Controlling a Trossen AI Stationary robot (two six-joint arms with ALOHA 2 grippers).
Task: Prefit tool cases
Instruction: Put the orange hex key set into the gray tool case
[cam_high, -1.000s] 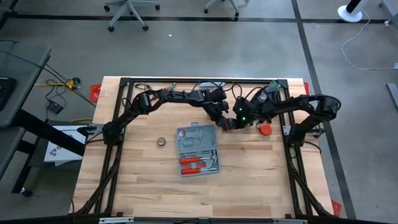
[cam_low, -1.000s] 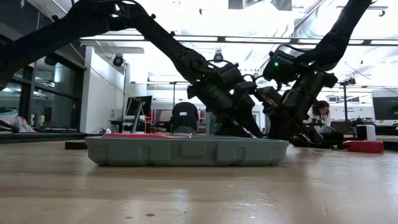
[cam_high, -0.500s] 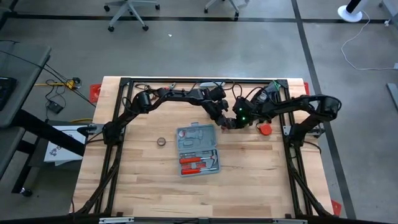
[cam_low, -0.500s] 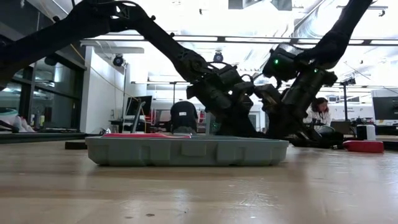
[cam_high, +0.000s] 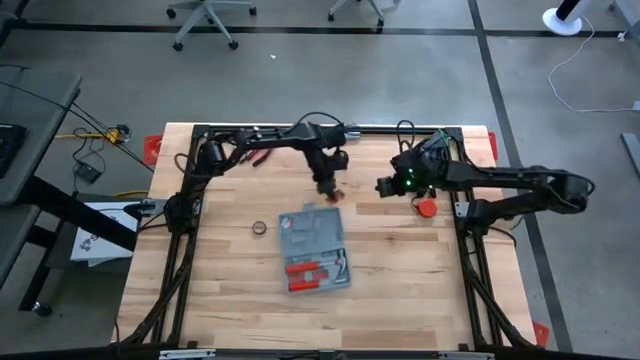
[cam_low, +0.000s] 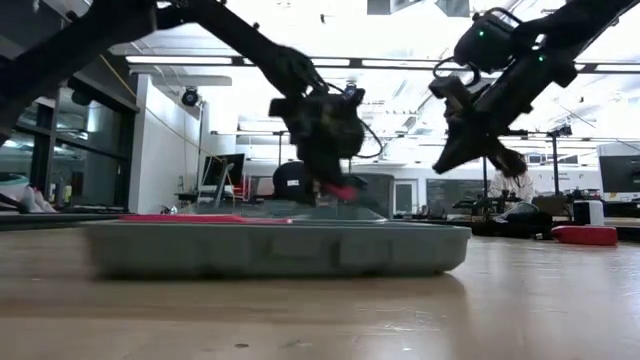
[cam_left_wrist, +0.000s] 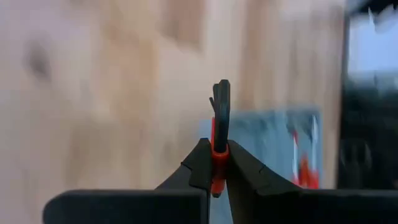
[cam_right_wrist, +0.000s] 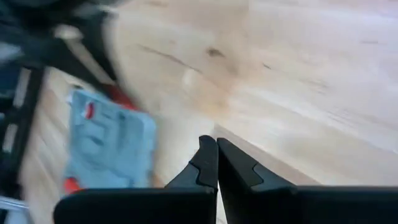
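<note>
The grey-blue tool case (cam_high: 313, 248) lies open and flat on the table, with red-handled tools in its near half. It also shows in the low view (cam_low: 275, 247) and the right wrist view (cam_right_wrist: 109, 146). My left gripper (cam_high: 328, 191) hangs above the table just beyond the case's far edge. It is shut on a small, thin red-and-black tool (cam_left_wrist: 220, 102). My right gripper (cam_high: 381, 187) is raised to the right of it, shut with nothing between its fingers (cam_right_wrist: 217, 142). My left gripper pinches the thin tool's red part (cam_left_wrist: 216, 163) between its two fingers. The tool's dark end (cam_left_wrist: 221, 93) sticks out past the fingertips, along the fingers. The fingers slant downward, and the tool is lifted clear of the table and the case (cam_low: 340, 190).
A small dark ring (cam_high: 259, 228) lies on the table left of the case. A red round object (cam_high: 427, 208) sits at the right near the right arm. Bare wood stretches near and right of the case. A person sits in the room beyond the table (cam_low: 515, 185).
Both grippers have risen from the spot beyond the case's far right corner. My left gripper went toward the table's left, carrying the red tool up clear of the table. My right gripper drew back toward the right. The case has turned slightly and shifted toward the near edge.
</note>
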